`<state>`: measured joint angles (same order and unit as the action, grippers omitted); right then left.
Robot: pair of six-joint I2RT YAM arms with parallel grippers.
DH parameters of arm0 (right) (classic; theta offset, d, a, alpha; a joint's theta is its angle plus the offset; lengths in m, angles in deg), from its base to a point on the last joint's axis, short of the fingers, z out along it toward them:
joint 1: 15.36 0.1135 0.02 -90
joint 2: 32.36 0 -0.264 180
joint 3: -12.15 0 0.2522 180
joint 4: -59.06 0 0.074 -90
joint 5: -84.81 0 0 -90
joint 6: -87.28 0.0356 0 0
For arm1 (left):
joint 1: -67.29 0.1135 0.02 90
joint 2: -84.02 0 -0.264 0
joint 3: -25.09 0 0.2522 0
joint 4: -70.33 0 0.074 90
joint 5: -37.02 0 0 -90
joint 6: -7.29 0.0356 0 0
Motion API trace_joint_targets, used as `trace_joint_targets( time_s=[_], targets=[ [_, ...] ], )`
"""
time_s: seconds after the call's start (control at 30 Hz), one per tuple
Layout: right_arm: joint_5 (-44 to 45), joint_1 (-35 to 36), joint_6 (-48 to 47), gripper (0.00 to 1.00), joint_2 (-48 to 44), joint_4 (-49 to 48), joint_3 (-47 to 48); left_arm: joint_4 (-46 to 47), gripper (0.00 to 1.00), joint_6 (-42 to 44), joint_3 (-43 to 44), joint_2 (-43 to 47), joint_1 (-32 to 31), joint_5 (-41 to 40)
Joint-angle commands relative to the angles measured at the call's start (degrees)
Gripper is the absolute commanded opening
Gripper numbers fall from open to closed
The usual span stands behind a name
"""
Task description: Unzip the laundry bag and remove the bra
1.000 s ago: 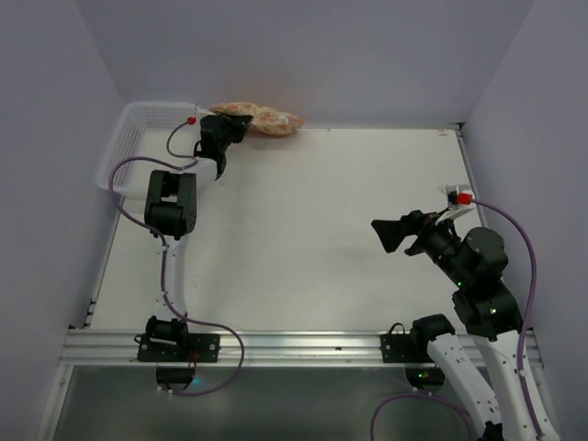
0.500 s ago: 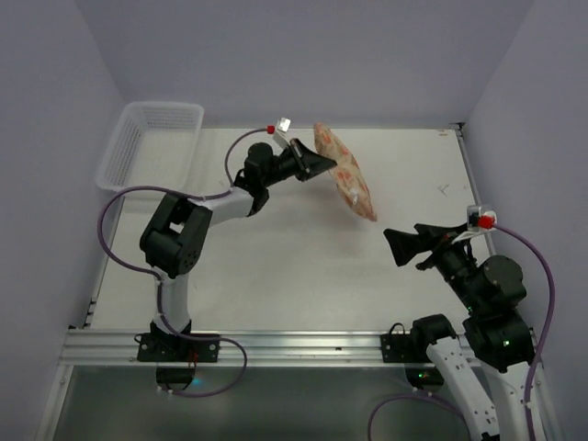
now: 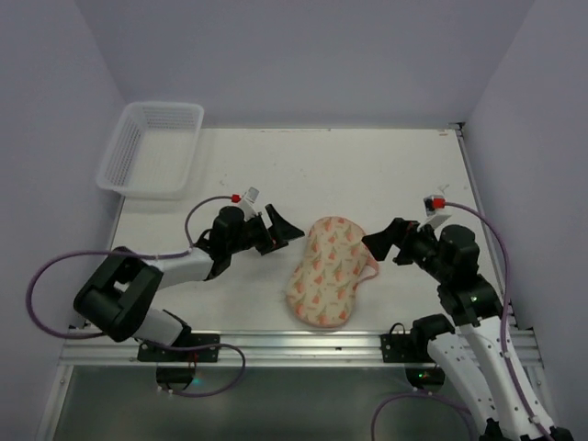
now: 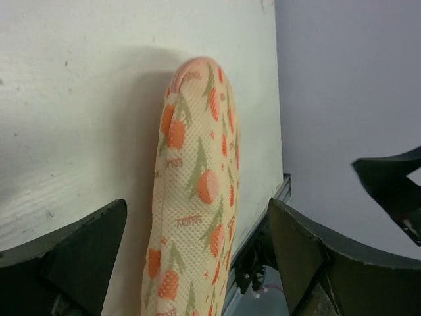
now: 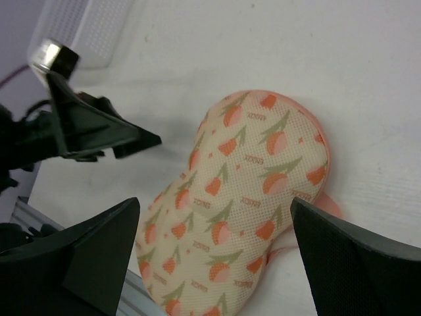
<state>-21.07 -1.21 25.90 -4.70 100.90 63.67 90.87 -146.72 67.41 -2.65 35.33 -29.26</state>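
Observation:
The laundry bag (image 3: 328, 271), an oval cream pouch with orange print and pink trim, lies flat on the table near the front edge, zipped shut. My left gripper (image 3: 283, 233) stands open just left of its far end, apart from it. In the left wrist view the laundry bag (image 4: 197, 197) runs between the spread fingers (image 4: 72, 257) untouched. My right gripper (image 3: 379, 246) is open just right of the bag, by its pink loop (image 3: 370, 273). The right wrist view looks down on the laundry bag (image 5: 243, 197) between wide-apart fingers (image 5: 355, 257). The bra is hidden.
A white lattice basket (image 3: 152, 147) stands at the back left corner, also visible as the basket (image 5: 85, 26) in the right wrist view. The table's front rail (image 3: 303, 344) runs just below the bag. Walls close in the back and sides.
The left arm swung the bag from the back by the basket to the front middle, opened and let it go. The right arm moved down.

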Motion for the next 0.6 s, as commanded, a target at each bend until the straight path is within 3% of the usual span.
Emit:
trace_joint_targets(
  time_s=[0.0, 0.1, 0.27, 0.57],
  targets=[
    [-2.15, 1.22, 1.52, 0.99, 3.09, -2.94, -2.16, -15.38, 0.91, 10.11, 2.20, 9.67, 0.06, -8.68],
    [-0.13, 2.89, 3.10, 0.99, 5.91, -3.29, -4.96, -20.67, 0.91, 13.28, 4.04, 11.18, 0.15, -9.40],
    [2.78, 6.76, 8.63, 0.99, 15.11, -3.47, -6.47, -26.21, 0.88, 16.81, 9.14, 5.91, 0.15, -3.16],
    [-0.21, 11.25, 13.48, 0.99, 34.63, -14.00, -5.08, -37.72, 0.87, 21.11, 10.20, 11.61, 0.59, -9.31]
  ],
)
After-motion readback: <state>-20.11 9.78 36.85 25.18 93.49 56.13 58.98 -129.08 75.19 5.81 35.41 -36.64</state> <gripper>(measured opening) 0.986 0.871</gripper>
